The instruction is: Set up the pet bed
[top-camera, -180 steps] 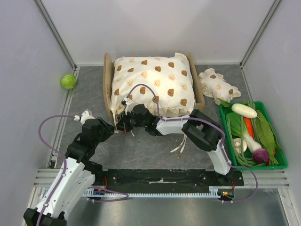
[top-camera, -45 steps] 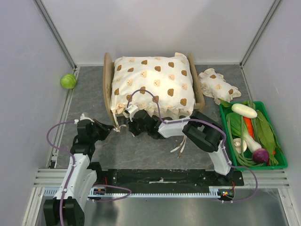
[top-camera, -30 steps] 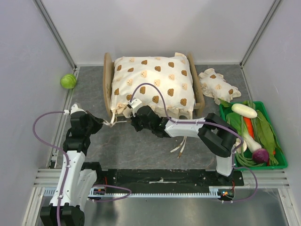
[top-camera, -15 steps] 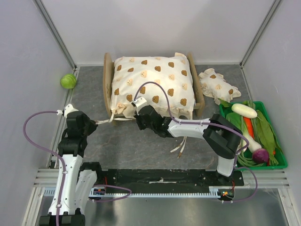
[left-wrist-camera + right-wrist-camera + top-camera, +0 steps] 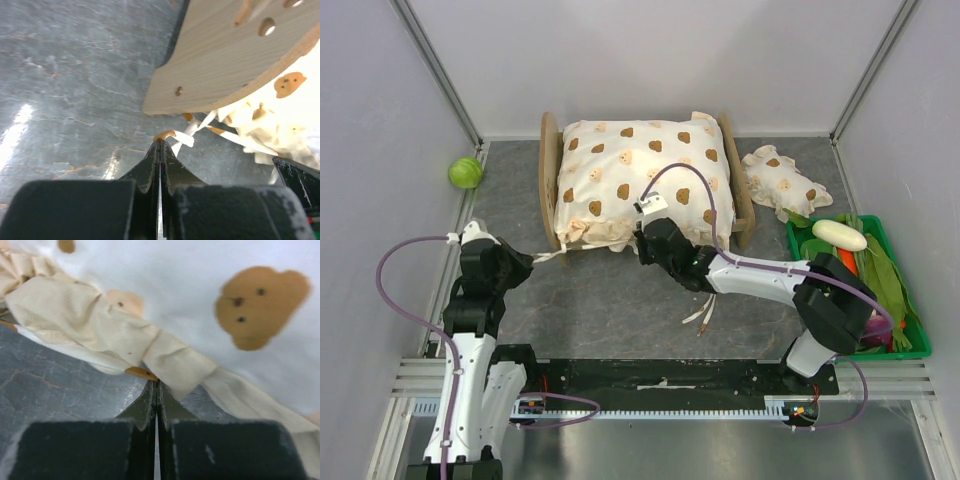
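Note:
The pet bed [image 5: 548, 180] stands at the back of the table, its wooden headboard [image 5: 235, 65] to the left. The cream bear-print cushion [image 5: 645, 170] covers its base. My left gripper [image 5: 529, 260] is left of the bed's near left corner, shut on a tan-tipped tie [image 5: 172, 135] of the cushion, and the tie runs taut to the cushion. My right gripper [image 5: 642, 243] is at the cushion's near edge, shut on another tan-tipped tie [image 5: 141, 372] under the cushion [image 5: 190, 285].
A small bear-print pillow [image 5: 782, 185] lies right of the bed. A green tray [image 5: 910, 352] of vegetables sits at the right edge. A green ball [image 5: 465, 172] rests by the left wall. Loose ties [image 5: 703, 315] trail on the grey table in front.
My right gripper has moved right along the cushion's near edge, its arm folding back. My left gripper has drawn its tie out to the left and now moves slowly.

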